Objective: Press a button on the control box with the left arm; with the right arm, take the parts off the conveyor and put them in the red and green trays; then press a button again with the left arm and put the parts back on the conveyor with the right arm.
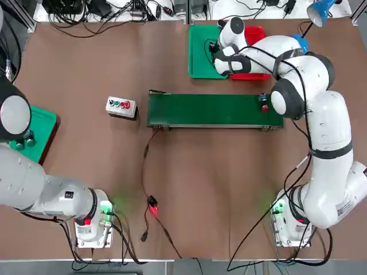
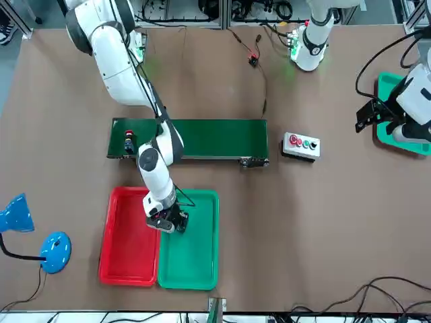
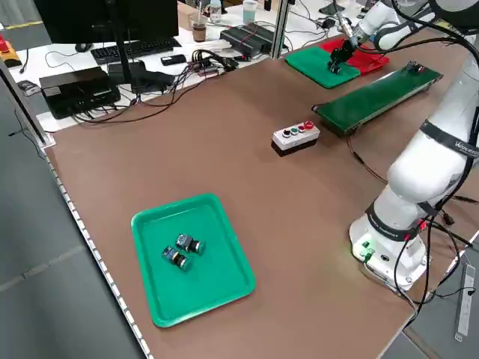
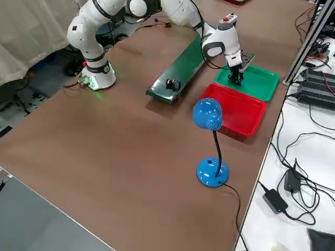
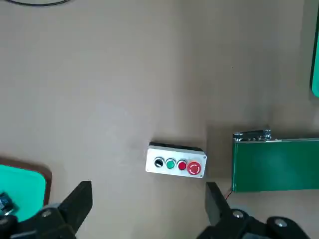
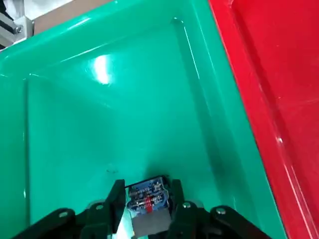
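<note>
Right pincer [image 6: 147, 211]: clenched on a small part [image 6: 148, 199], low inside the green tray [image 6: 75, 129], beside the red tray [image 6: 279, 74].
Held part: dark body with a blue and red label facing the wrist camera; its cap colour cannot be told from here.
Other part [image 1: 264, 103]: red-capped, sitting at the conveyor [image 1: 212, 110] end nearest the right arm.
Handling: likely light and rigid, a hard little casing; the smooth tray floor may let it slide or roll on release.
Where to hold: across the flat sides of the body, as the jaws sit now, not on the rounded cap.
Left pincer [image 5: 149, 199]: released, fingers wide, hovering above the counter [image 5: 124, 74] near the control box [image 5: 175, 162].
</note>
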Robot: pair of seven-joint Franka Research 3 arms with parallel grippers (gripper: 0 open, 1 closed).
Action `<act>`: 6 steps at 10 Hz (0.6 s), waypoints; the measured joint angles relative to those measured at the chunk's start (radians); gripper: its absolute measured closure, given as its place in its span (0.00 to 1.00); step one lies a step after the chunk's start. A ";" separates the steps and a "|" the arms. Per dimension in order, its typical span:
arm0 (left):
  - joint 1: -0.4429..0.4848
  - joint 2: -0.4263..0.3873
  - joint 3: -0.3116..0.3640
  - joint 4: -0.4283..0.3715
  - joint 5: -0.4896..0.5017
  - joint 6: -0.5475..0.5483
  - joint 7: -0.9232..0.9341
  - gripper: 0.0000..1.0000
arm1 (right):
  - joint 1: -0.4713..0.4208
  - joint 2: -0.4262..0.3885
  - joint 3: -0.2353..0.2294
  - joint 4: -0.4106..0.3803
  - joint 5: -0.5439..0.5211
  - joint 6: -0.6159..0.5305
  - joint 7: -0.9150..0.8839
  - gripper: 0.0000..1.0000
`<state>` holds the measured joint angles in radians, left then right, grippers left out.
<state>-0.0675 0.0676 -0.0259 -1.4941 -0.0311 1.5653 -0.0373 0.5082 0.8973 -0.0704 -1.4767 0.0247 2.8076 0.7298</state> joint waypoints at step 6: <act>0.000 0.000 0.000 0.000 0.000 0.000 0.000 0.00 | 0.009 0.000 -0.007 0.000 -0.002 0.000 0.000 0.60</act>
<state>-0.0675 0.0676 -0.0260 -1.4941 -0.0311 1.5653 -0.0373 0.5169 0.8975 -0.0774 -1.4763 0.0228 2.8074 0.7298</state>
